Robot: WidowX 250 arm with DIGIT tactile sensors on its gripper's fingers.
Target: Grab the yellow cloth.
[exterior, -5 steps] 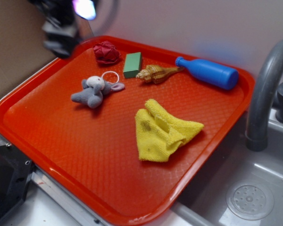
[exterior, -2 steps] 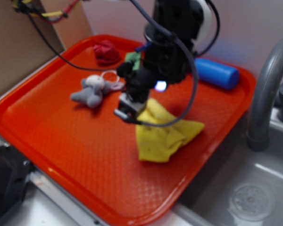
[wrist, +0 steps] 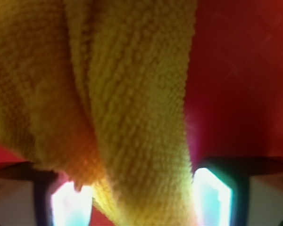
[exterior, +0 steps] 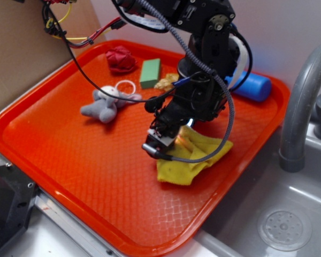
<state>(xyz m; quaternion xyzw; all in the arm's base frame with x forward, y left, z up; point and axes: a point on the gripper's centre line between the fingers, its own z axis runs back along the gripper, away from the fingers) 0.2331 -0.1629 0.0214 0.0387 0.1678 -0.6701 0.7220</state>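
Observation:
The yellow cloth [exterior: 195,160] lies crumpled on the right half of the red tray [exterior: 69,160]. My gripper [exterior: 165,140] is down on the cloth's left end, and the black arm hides the cloth's upper part. In the wrist view a thick terry fold of the cloth [wrist: 132,103] runs down between my two fingers. The gripper [wrist: 141,205] is open and straddles that fold. The left finger [wrist: 70,207] and the right finger [wrist: 212,197] stand on either side of it, close against the fabric.
A grey plush toy [exterior: 102,104] with a white ring [exterior: 125,84], a dark red fabric ball [exterior: 120,59], a green block [exterior: 150,73], a shell [exterior: 166,81] and a blue bottle [exterior: 255,87] lie along the tray's back. A grey faucet [exterior: 299,107] and sink [exterior: 283,225] stand to the right.
The arm has swung in from the tray's back left corner to the cloth and come down onto its left end. The cloth's upper fold has shifted slightly.

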